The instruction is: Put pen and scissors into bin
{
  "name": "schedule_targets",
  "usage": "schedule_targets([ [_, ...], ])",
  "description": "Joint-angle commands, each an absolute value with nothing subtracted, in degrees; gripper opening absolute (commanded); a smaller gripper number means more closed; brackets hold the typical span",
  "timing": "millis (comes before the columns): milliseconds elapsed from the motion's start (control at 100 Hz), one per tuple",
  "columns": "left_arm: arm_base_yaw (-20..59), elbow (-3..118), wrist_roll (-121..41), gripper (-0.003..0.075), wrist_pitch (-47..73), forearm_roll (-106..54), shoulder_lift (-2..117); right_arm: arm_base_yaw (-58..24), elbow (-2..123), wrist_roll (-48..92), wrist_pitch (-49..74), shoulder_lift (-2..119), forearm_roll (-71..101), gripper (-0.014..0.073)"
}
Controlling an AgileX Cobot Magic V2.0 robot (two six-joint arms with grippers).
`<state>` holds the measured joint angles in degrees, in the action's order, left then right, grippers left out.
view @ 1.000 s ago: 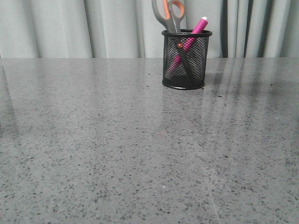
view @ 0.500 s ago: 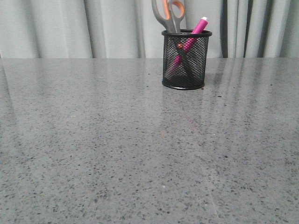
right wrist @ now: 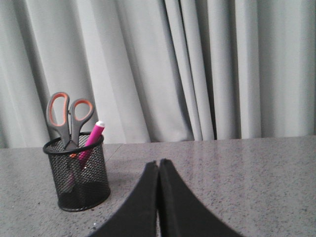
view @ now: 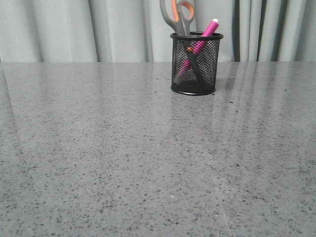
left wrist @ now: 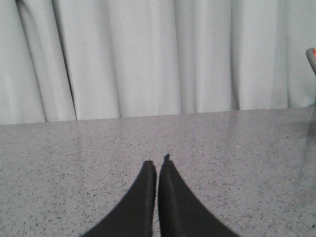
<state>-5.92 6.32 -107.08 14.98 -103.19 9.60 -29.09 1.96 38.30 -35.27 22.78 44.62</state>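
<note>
Standing in the bin [view: 196,64], scissors [view: 178,16] handles cropped, pen [view: 199,43] half-veiled by mesh; both grippers [left wrist: 157,165] [right wrist: 158,164] closed, empty.

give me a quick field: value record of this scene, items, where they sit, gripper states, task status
bin: black mesh cup, upright on the grey speckled table, far side, right of centre
scissors: in the bin, blades down, grey and orange handles above the rim
pen: pink, in the bin, leaning right, white end up
left gripper: shut, empty, above the table
right gripper: shut, empty, away from the bin
backdrop: pale curtain
task status: both items in the bin, looks done
</note>
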Motion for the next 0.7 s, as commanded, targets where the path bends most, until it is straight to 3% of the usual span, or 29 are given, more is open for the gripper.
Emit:
schedule_targets([
  [0,-6.02,7.34,-105.31,-0.0019,15.3,-106.01,8.39,-28.76,3.37,39.01,-37.19,22.57,42.99,-0.0076],
  [690,-6.02,6.95,-105.31,-0.0019,16.44,-106.01,7.98,-28.76,3.37,39.01,-37.57,22.57,42.99,-0.0076],
])
